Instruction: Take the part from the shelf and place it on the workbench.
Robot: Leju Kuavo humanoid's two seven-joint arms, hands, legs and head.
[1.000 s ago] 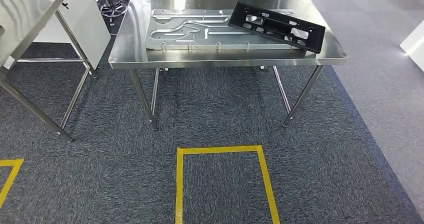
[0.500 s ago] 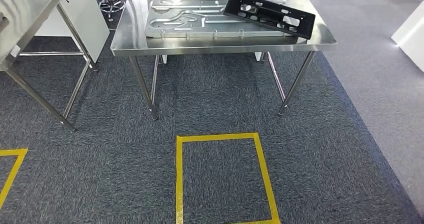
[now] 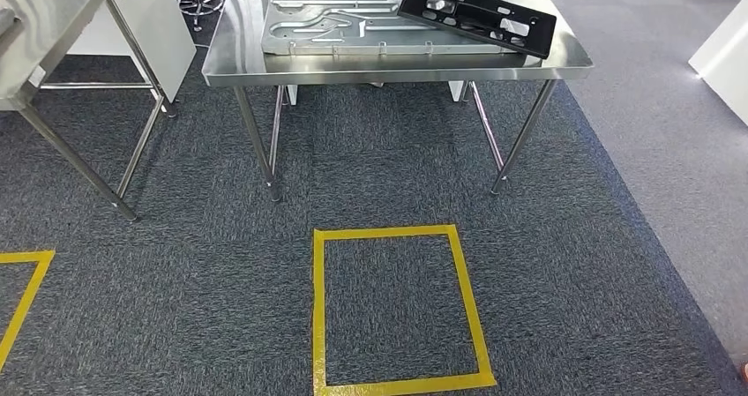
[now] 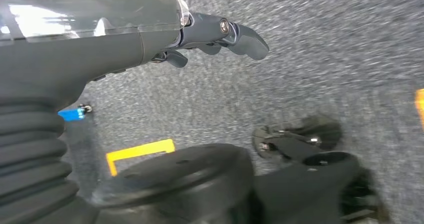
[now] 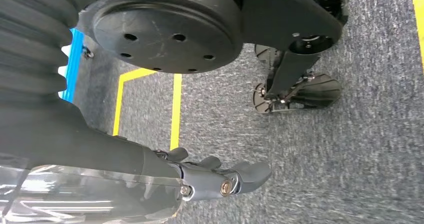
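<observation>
The long black plastic part with cut-out holes (image 3: 477,16) lies on the shiny steel counter (image 3: 397,68), resting aslant on a grey metal plate with pressed channels (image 3: 353,31), well apart from both hands. The left hand (image 4: 210,34) hangs over grey carpet (image 3: 379,175), fingers loosely extended, holding nothing. The right hand (image 5: 215,176) hangs likewise, fingers apart and empty, near yellow floor tape (image 5: 175,109).

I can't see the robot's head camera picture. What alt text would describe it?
A steel workbench stands on grey carpet, bearing a flat silver plate with a long black part resting partly across its right end. A yellow tape rectangle marks the floor in front, and another steel table stands at left.
</observation>
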